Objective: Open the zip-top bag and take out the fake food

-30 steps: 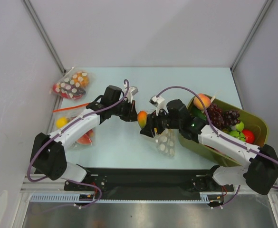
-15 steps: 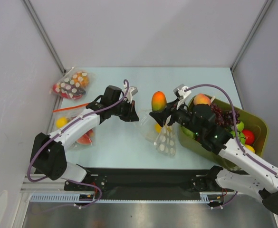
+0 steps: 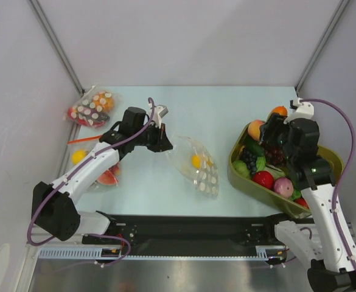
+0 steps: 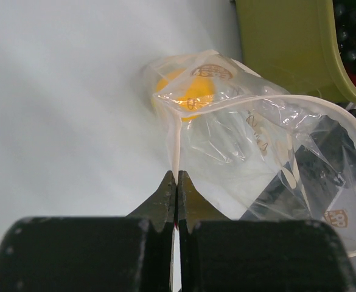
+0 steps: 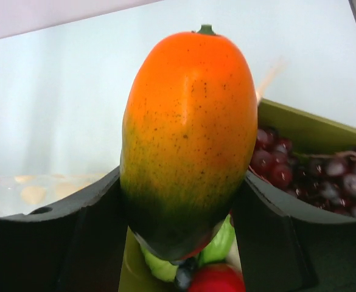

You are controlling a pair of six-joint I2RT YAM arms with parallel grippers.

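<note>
Two arms rise from the near edge of the table (image 3: 226, 109), each with one end effector. At near right sits one olive bin (image 3: 243, 184) of loose fruit, among them a red piece, a pink one, green ones, grapes (image 3: 249, 160) and a peach (image 3: 256, 129). Over the bin's far end hangs the right end effector (image 3: 279, 117). Its fingers are spread wide around one mango (image 3: 279, 111), orange above and green below. The wrist view shows the mango stem-up and clamped at its lower half, with the grapes just behind it.

The bag (image 3: 197, 167) lies mid-table, left of the bin and apart from it. It is one of three bags in view, clear, with white dots on its near part and its mouth standing open. One yellow ball (image 3: 195, 161) sits inside. The left end effector (image 3: 164, 140) is at the bag's far-left edge, its fingers pressed flat together on the rim. In its wrist view the thin plastic edge runs straight into the closed tips, and the ball lies beyond them toward the bin.

The other two bags lie at the left. A clear bag (image 3: 108, 177) with an orange strip sits partly under the left arm, with a yellow and a red piece inside. A dotted bag (image 3: 91, 108) showing red and orange lies in the far-left corner
</note>
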